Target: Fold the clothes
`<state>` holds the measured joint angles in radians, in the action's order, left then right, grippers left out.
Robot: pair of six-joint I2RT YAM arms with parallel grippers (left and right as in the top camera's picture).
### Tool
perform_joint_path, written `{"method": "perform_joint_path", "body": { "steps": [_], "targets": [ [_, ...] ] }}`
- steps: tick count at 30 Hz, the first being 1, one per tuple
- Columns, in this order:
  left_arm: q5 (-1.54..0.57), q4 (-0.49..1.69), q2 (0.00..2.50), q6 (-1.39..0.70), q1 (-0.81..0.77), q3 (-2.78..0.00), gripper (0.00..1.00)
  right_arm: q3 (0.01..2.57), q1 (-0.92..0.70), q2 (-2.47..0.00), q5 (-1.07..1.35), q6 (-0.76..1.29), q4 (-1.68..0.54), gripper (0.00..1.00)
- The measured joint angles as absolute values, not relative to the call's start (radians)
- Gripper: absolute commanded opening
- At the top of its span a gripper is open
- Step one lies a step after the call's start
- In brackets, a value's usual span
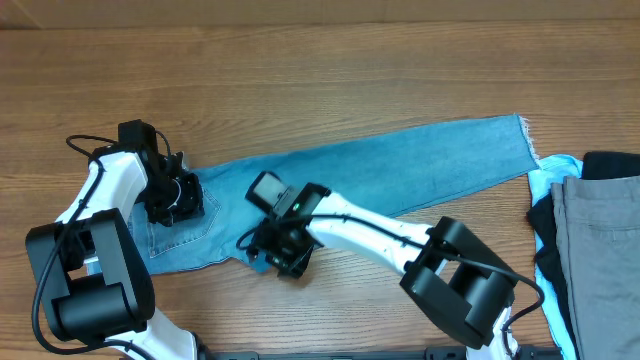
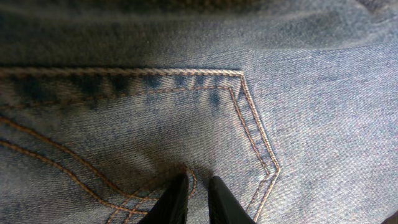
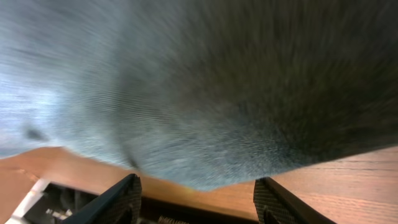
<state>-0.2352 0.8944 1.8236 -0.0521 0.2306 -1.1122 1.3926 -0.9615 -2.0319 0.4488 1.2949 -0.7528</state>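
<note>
The light blue jeans [image 1: 400,165] lie flat across the table, with the waist and pocket end at the left and the frayed hem at the far right. My left gripper [image 1: 180,200] presses down on the stitched back pocket [image 2: 155,118]. Its fingers [image 2: 198,178] are nearly together but do not yet pinch the denim. My right gripper [image 1: 280,255] sits at the jeans' near edge, by the crotch. In the right wrist view its fingers [image 3: 199,183] are wide open, with the denim edge [image 3: 205,124] just beyond them over bare wood.
A pile of other clothes lies at the right edge: grey trousers [image 1: 600,240], a pale-blue cloth [image 1: 548,185] and a dark garment [image 1: 610,162]. The wooden table [image 1: 300,70] extends behind the jeans.
</note>
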Motion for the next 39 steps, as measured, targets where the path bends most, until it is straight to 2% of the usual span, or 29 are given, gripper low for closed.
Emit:
{"method": "perform_joint_path", "body": {
  "steps": [2, 5, 6, 9, 12, 13, 15, 16, 20, 25, 31, 37, 39],
  "targets": [
    [-0.235, 0.894, 1.824, -0.052, 0.231, -1.112, 0.16, 1.368, -0.98, -2.032, 0.436, 1.327, -0.705, 0.61],
    [-0.235, 0.894, 1.824, -0.052, 0.231, -1.112, 0.17, 1.335, -0.985, -2.032, 0.421, 1.373, -0.643, 0.5],
    [-0.235, 0.894, 1.824, -0.052, 0.231, -1.112, 0.17, 1.325, -0.984, -2.032, 0.413, 1.39, -0.622, 0.49],
    [-0.235, 0.894, 1.824, -0.052, 0.231, -1.112, 0.17, 1.303, -0.983, -2.032, 0.391, 1.416, -0.556, 0.3],
    [-0.235, 0.894, 1.824, -0.052, 0.231, -1.112, 0.18, 1.298, -0.983, -2.032, 0.358, 1.422, -0.546, 0.29],
    [-0.235, 0.894, 1.824, -0.052, 0.231, -1.112, 0.18, 1.297, -0.983, -2.032, 0.35, 1.417, -0.546, 0.25],
    [-0.235, 0.894, 1.824, -0.052, 0.231, -1.112, 0.18, 1.296, -0.984, -2.032, 0.335, 1.401, -0.546, 0.07],
    [-0.235, 0.894, 1.824, -0.052, 0.231, -1.112, 0.18, 1.296, -0.983, -2.032, 0.328, 1.393, -0.549, 0.04],
    [-0.234, 0.895, 1.824, -0.052, 0.231, -1.112, 0.17, 1.296, -0.976, -2.028, 0.334, 1.289, -0.616, 0.04],
    [-0.215, 0.901, 1.824, -0.052, 0.231, -1.112, 0.17, 1.297, -0.9, -1.979, 0.334, 1.156, -0.871, 0.04],
    [-0.208, 0.905, 1.824, -0.052, 0.231, -1.112, 0.19, 1.297, -0.84, -1.931, 0.332, 1.014, -0.962, 0.04],
    [-0.115, 0.942, 1.824, -0.105, 0.242, -1.112, 0.06, 1.3, -0.845, -1.93, 0.27, 0.999, -1.076, 0.05],
    [-0.114, 0.942, 1.824, -0.113, 0.252, -1.112, 0.05, 1.303, -0.846, -1.93, 0.232, 1.013, -1.117, 0.15]
  ]
}}
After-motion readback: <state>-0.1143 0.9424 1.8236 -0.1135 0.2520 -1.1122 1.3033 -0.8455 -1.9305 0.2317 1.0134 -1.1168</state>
